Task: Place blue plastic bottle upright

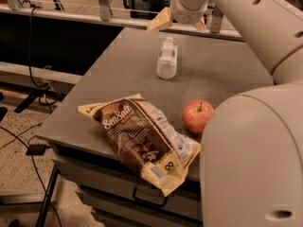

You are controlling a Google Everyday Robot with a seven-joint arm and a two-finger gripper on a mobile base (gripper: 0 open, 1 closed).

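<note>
Bottle [167,58] is lying on its side at the far middle of the bench [118,79], cap seemingly pointing far, well apart from the apple [197,117] and chip bag [142,141]. Hand [180,23] is hovering just beyond it over the far edge, fingers looking spread wide, holding nothing. I'm reading this as the reach: it should be coming down square across the ribbed body nearer the cap end, closing gently since thin plastic flexes, then tipping it base-down before releasing.
</note>
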